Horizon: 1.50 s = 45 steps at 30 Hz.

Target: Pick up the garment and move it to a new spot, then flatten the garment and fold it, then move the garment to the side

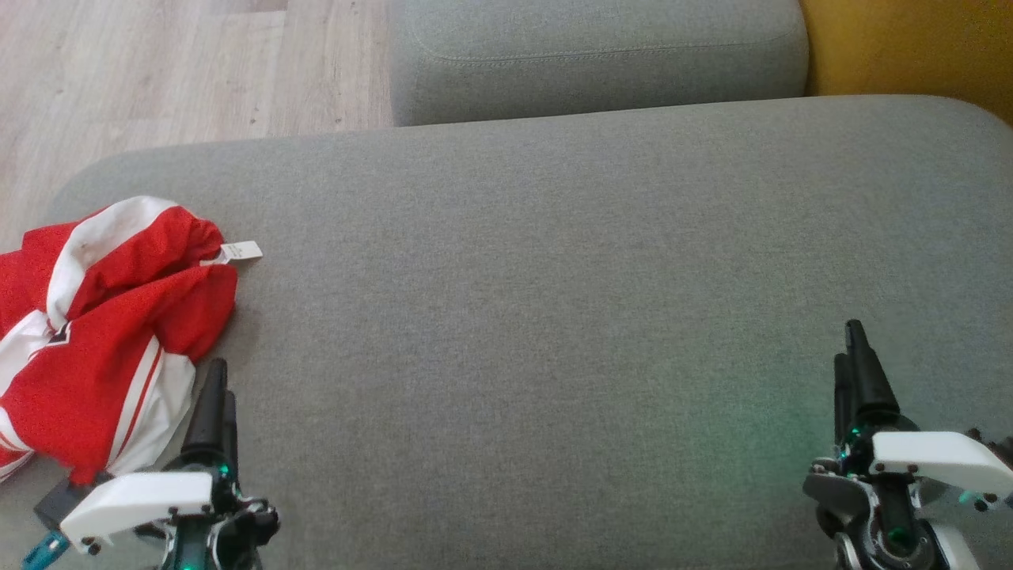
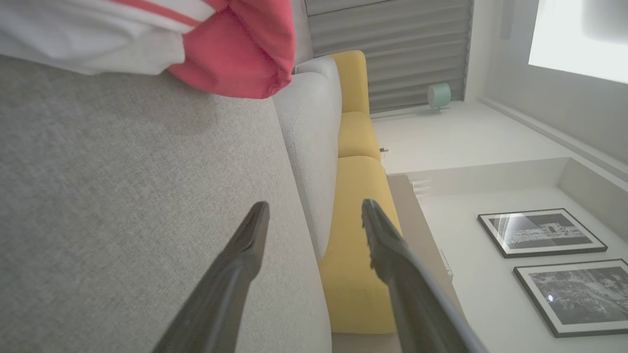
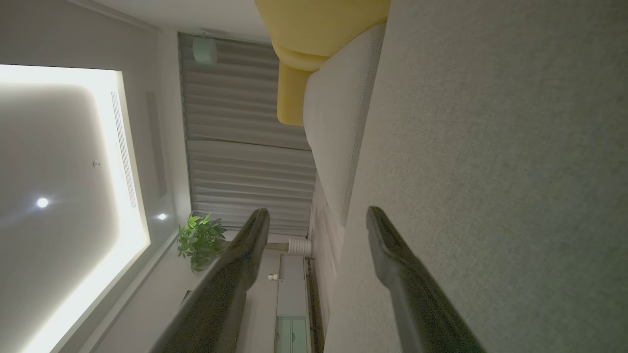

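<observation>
Grey upholstered sofa seat (image 1: 554, 317) takes up most of the head view, its fabric bare from centre to right. Far side: a second grey cushion (image 1: 593, 55), with a yellow cushion (image 1: 910, 47) at far right. Pale wood floor (image 1: 158, 71) at far left.

Garment (image 1: 103, 317): red with white bands and stripes, crumpled in a heap at the left end of the seat and running off the view's left edge. A small white tag (image 1: 240, 252) sticks out from its far-right corner and lies flat on the grey fabric.

Left gripper (image 1: 220, 380): near left, fingers pointing away, just beside the garment's near-right white hem. In the left wrist view its two dark fingers (image 2: 235, 274) stand moderately spread with nothing between them, and the cloth is clear of both tips. Two framed pictures (image 2: 539, 233) hang on the pale wall beyond.

Right gripper (image 1: 848, 344): near right, well apart from the garment, over bare seat. In the right wrist view its fingers (image 3: 221, 294) are parted about as far and hold nothing. A potted plant (image 3: 198, 240) stands in the background by the curtain.
</observation>
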{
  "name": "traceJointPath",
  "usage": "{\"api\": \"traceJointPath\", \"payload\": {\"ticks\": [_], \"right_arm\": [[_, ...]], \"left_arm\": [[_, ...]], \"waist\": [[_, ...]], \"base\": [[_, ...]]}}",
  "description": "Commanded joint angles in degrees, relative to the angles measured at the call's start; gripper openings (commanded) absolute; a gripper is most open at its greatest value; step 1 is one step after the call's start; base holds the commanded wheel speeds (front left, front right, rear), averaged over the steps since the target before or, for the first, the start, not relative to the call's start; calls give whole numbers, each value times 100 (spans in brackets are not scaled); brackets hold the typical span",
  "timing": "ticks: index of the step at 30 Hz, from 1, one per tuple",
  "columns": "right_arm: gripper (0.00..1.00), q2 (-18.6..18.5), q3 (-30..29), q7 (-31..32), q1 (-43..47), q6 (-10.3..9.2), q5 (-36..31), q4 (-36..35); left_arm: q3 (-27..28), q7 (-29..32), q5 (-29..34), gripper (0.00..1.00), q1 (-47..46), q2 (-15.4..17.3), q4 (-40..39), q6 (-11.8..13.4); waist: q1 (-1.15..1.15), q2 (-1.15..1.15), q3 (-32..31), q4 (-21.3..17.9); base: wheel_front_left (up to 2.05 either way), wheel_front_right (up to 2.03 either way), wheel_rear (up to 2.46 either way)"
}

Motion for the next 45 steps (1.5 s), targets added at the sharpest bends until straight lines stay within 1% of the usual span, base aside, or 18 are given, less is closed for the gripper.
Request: {"api": "traceJointPath", "payload": {"ticks": [1,4,6,9,10,16,26,29,34,45], "right_arm": [[100,-109,68,-49,-360,11,-79,-248],[100,-131,159,-99,-377,12,-257,-306],[100,-168,264,-150,-396,14,-479,-348],[100,-183,356,-201,-410,15,-689,-377],[100,-183,356,-201,-410,15,-689,-377],[100,-238,527,-302,-447,17,-1289,-367],[100,-250,625,-471,-441,21,-2810,-393],[100,-239,677,-521,-429,22,-3175,-395],[100,-268,809,-606,-431,23,-3592,-382],[100,-281,1030,-792,-465,28,-4369,-336]], "left_arm": [[53,-49,105,100,-283,65,-251,-1],[39,-99,424,100,-279,67,-343,47],[10,-149,741,100,-274,69,-431,86],[-23,-199,1033,100,-262,71,-496,132],[-23,-199,1033,100,-262,71,-496,132],[-121,-300,1811,100,-240,76,-546,198],[-316,-467,3123,100,-240,116,-612,413],[-386,-517,3378,100,-232,130,-608,463],[-454,-601,3743,100,-229,175,-561,527],[-558,-785,4487,100,-251,215,-599,705]], "waist": [[0,0,-1,1],[0,0,-5,7],[0,0,-10,11],[0,0,-16,15],[0,0,-16,15],[0,0,-32,24],[0,0,-53,51],[0,0,-61,54],[0,0,-74,58],[0,0,-105,74]], "base": [[0,0,0],[0,0,0],[0,0,0],[0,0,0],[0,0,0],[0,0,0],[0,0,0],[0,0,0],[0,0,0],[0,0,0]]}}
